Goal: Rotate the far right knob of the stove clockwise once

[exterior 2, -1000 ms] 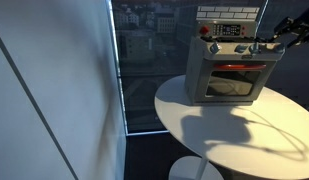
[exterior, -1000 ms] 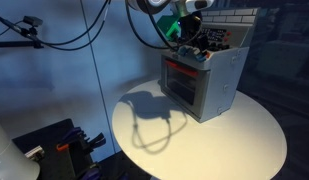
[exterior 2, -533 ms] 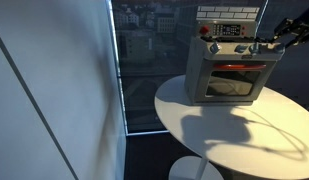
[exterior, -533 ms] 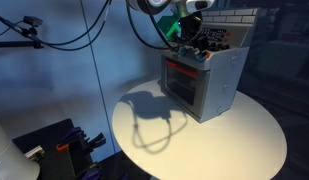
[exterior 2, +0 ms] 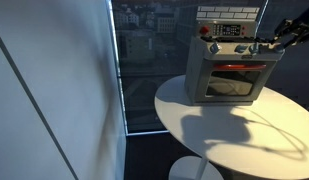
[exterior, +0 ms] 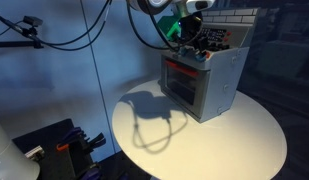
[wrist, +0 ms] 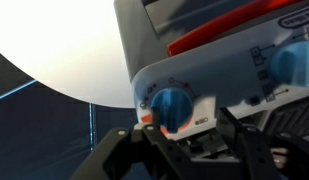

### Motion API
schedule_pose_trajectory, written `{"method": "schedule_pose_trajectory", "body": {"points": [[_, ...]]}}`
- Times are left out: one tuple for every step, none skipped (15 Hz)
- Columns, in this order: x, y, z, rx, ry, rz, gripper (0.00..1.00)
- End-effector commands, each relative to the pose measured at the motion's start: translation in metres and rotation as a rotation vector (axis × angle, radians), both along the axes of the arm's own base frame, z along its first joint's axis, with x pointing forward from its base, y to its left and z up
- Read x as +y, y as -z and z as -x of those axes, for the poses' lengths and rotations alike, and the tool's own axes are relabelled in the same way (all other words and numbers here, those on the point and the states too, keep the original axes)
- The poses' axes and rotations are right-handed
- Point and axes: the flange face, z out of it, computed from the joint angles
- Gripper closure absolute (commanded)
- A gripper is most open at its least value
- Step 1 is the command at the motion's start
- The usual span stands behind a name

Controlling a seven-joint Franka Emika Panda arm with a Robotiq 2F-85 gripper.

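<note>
The stove (exterior: 216, 80) is a small grey toy oven with a red-handled door, and it stands on the round white table (exterior: 194, 140); it shows in both exterior views (exterior 2: 226, 72). My gripper (exterior 2: 266, 44) is at the right end of its front knob row. In the wrist view the far right knob (wrist: 172, 105) is round and light blue. It sits between my black fingers (wrist: 179, 128), which stand apart on either side of it with a gap showing. Another blue knob (wrist: 294, 66) lies further along the row. In an exterior view my gripper (exterior: 191, 42) hides the knob.
The brick-pattern back panel (exterior 2: 230, 14) rises behind the burners. A window with vertical frames (exterior 2: 144, 60) stands behind the table (exterior 2: 234, 135). Cables (exterior: 104, 25) hang beside the arm, and dark equipment sits on the floor (exterior: 54, 145).
</note>
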Motion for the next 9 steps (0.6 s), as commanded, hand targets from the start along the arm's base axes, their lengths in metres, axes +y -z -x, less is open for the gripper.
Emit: {"method": "schedule_pose_trajectory", "body": {"points": [[-0.0043,-0.0046,-0.0055,-0.023,-0.002,-0.005,0.41],[-0.0047,-0.0044,-0.0056,-0.023,0.0,-0.007,0.41],[-0.0051,-0.0043,-0.0057,-0.023,0.002,-0.009,0.43],[-0.0054,-0.0043,-0.0058,-0.023,0.003,-0.01,0.45],[-0.0056,-0.0042,-0.0057,-0.023,0.003,-0.011,0.47],[-0.006,-0.0043,-0.0055,-0.024,0.005,-0.013,0.54],[-0.0066,-0.0044,-0.0054,-0.025,0.007,-0.014,0.53],[-0.0072,-0.0044,-0.0051,-0.025,0.009,-0.015,0.56],[-0.0081,-0.0046,-0.0047,-0.026,0.012,-0.015,0.58]]}}
